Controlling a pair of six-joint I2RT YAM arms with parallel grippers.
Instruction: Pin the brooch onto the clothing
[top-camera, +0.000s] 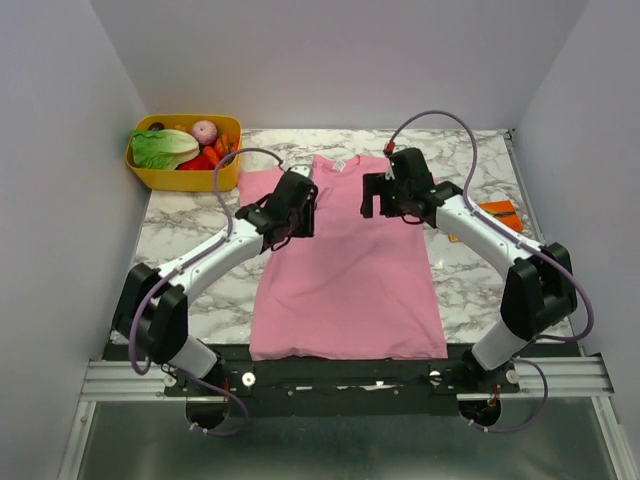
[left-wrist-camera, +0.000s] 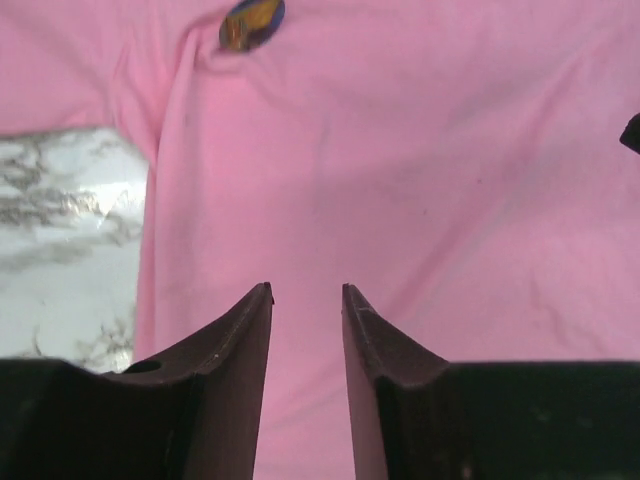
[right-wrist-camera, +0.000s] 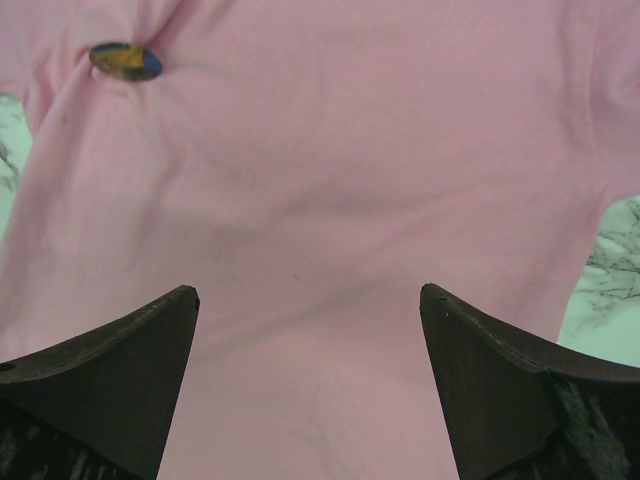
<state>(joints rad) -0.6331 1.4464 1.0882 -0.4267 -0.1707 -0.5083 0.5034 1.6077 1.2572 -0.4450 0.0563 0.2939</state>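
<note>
The clothing (top-camera: 345, 270), a pink T-shirt, lies flat on the marble table with its neck at the far side. In the left wrist view the brooch (left-wrist-camera: 251, 22) is a small gold-brown disc on the shirt (left-wrist-camera: 420, 180), with the fabric puckered round it, well ahead of the fingers. The right wrist view shows the brooch (right-wrist-camera: 125, 61) at upper left on the shirt (right-wrist-camera: 340, 170). My left gripper (top-camera: 300, 215) (left-wrist-camera: 307, 290) hovers over the shirt's left chest, open by a narrow gap and holding nothing. Over the right chest, my right gripper (top-camera: 378, 200) (right-wrist-camera: 309, 291) is wide open and empty.
A yellow bin (top-camera: 185, 150) of vegetables stands at the far left corner of the table (top-camera: 190, 220). A small orange item (top-camera: 503, 213) lies to the right of the shirt. Grey walls close in the sides and back.
</note>
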